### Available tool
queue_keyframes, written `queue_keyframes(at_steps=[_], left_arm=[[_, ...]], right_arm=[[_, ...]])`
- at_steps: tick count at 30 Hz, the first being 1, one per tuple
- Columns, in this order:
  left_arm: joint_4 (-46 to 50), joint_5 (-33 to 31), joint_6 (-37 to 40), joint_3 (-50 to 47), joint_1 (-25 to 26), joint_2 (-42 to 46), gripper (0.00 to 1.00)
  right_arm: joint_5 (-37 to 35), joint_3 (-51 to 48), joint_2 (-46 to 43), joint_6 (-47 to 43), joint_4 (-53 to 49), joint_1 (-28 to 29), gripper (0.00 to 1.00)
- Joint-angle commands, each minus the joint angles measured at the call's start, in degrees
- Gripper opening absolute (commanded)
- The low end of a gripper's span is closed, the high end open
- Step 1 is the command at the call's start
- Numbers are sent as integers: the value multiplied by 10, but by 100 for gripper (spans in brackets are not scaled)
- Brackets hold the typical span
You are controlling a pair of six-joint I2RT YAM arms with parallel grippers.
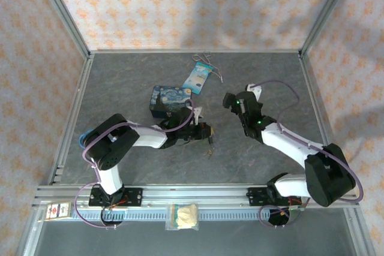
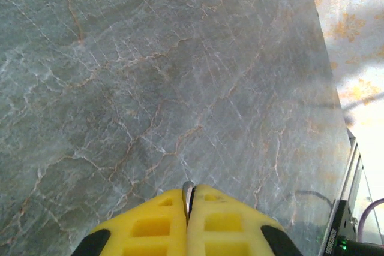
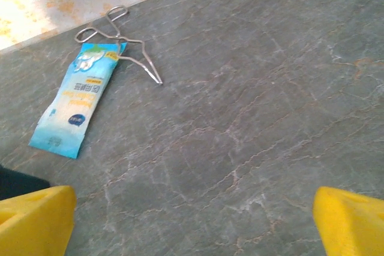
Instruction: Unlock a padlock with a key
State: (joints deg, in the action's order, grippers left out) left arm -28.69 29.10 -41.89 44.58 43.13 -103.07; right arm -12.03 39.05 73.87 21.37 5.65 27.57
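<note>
My left gripper [image 1: 206, 132] stands near the table's middle, just right of the painted tin, and is shut. In the left wrist view the tip of a thin silvery piece, the key [image 2: 188, 191], pokes out between the closed yellow fingers [image 2: 157, 226], pointing at bare table. A tiny dark and silvery thing, apparently the padlock [image 1: 209, 151], lies on the table right by that gripper on its near side. My right gripper [image 1: 230, 101] hovers to the right of the tin, open. Its yellow fingertips [image 3: 36, 223] are far apart with bare table between them.
A blue-and-yellow starry-night tin [image 1: 170, 101] sits behind the left gripper. A light-blue packet [image 3: 77, 109] with a bent wire loop [image 3: 129, 49] lies near the back wall. A small bag [image 1: 182, 215] rests on the front rail. Metal posts and patterned walls enclose the table.
</note>
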Motion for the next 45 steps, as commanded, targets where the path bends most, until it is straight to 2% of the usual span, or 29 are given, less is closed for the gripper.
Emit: queue_keyframes(at_steps=[1, 5, 9, 13, 17, 22, 24, 27, 29, 31, 33, 36, 41, 43, 44, 45], left_arm=[[33, -23, 12, 23, -2, -22, 15], [31, -29, 0, 28, -7, -21, 36], [39, -36, 1, 32, -18, 8, 47], [77, -43, 21, 48, -46, 59, 53], [122, -62, 57, 64, -106, 121, 54], [208, -166, 171, 97, -201, 184, 64], [231, -235, 203, 102, -234, 198, 71], [230, -336, 233, 90, -286, 211, 77], [211, -387, 243, 70, -316, 218, 81], [189, -469, 248, 41, -340, 223, 87], [162, -520, 263, 12, -358, 229, 88], [93, -580, 301, -42, -372, 240, 88], [-51, -608, 344, -131, -387, 243, 88], [-119, -609, 349, -166, -390, 236, 88], [-150, -610, 351, -182, -390, 232, 88], [-183, -609, 352, -199, -390, 228, 88]], right_arm=[[-6, -8, 0, -10, 20, -14, 100], [15, -13, 2, -30, 32, -43, 100], [35, -25, 5, -57, 60, -78, 100], [35, -35, 23, -110, 101, -122, 100], [44, -50, 52, -159, 164, -169, 100], [90, -63, 95, -175, 237, -232, 100], [115, -71, 113, -172, 269, -254, 100], [131, -94, 137, -178, 336, -268, 100], [139, -95, 149, -195, 356, -269, 100], [137, -108, 147, -217, 389, -269, 100], [134, -135, 151, -221, 451, -271, 100], [148, -152, 141, -227, 474, -271, 100], [151, -223, 118, -229, 567, -271, 100], [135, -274, 140, -222, 691, -271, 100], [134, -274, 142, -222, 698, -271, 100], [134, -262, 129, -222, 655, -271, 100]])
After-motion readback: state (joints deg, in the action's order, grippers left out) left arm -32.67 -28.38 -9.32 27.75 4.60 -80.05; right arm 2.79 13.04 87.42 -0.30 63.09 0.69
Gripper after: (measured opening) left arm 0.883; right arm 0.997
